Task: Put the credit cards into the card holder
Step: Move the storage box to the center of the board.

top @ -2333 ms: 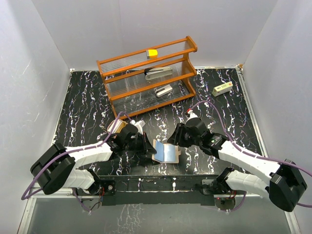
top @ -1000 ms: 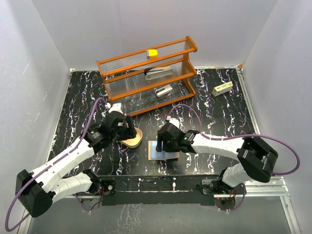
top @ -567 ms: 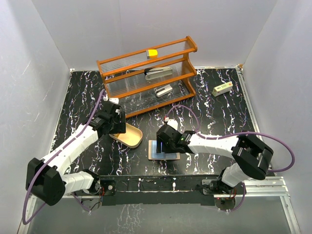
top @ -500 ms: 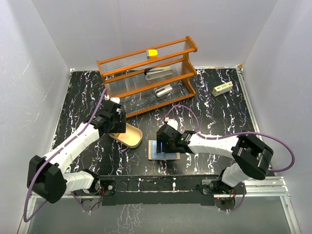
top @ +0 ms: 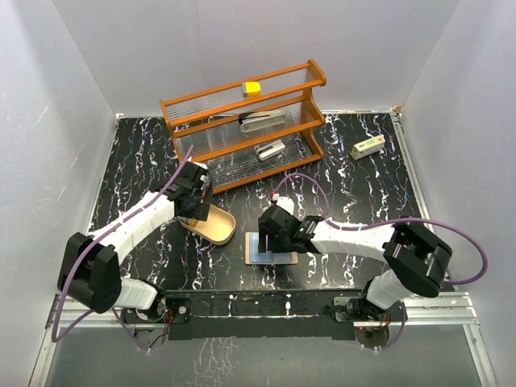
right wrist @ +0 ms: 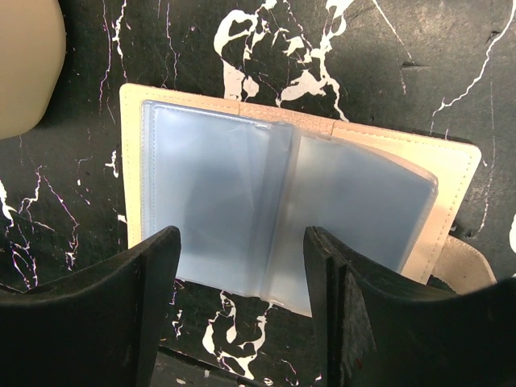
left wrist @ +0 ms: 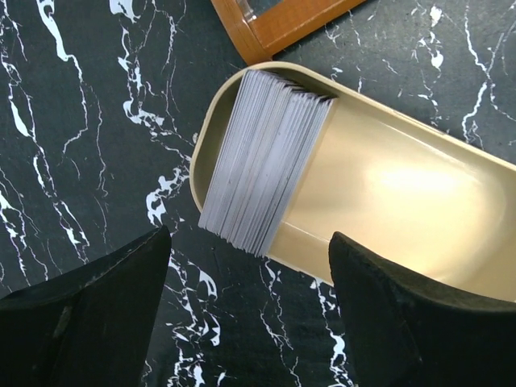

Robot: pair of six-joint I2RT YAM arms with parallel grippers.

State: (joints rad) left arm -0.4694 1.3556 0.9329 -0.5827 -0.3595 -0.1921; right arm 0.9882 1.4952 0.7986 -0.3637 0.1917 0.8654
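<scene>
A shallow oval tan tray lies on the black marbled table, left of centre (top: 219,229). A stack of credit cards (left wrist: 262,165) stands on edge in its end nearest the rack, showing pale grey edges. My left gripper (left wrist: 248,262) hangs open above that end (top: 193,201), its fingers apart from the cards and holding nothing. My right gripper (right wrist: 242,246) is open low over the card holder, a tan stitched folding wallet (right wrist: 290,197), which lies open (top: 272,250) with clear sleeves up. Nothing is between its fingers.
An orange wooden rack (top: 242,129) stands at the back, just beyond the tray. It carries a yellow block (top: 252,88) and two grey stapler-like objects (top: 262,121) (top: 272,150). A small white and green box (top: 367,147) lies at the back right.
My left arm has swung back towards the rack, uncovering the tray, and its jaws have widened. My right gripper has stayed over the open wallet.
</scene>
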